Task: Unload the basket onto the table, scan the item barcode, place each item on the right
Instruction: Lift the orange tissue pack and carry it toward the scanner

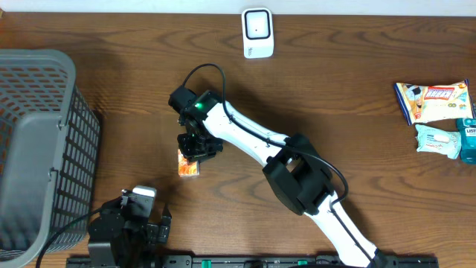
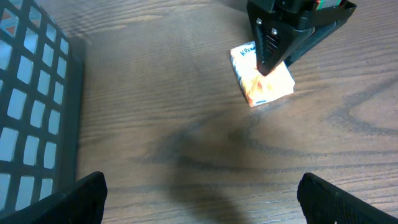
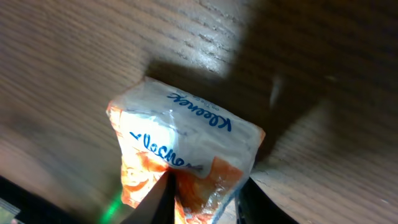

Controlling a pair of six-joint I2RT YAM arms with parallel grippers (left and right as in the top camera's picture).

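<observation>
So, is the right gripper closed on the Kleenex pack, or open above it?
Closed on it: in the right wrist view the fingers of the right gripper pinch the crumpled orange end of the Kleenex pack.

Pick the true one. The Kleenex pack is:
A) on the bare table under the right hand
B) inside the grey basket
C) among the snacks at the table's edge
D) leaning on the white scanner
A: the Kleenex pack lies on the table wood directly under the right hand, apart from the basket, the scanner and the snacks.
</observation>
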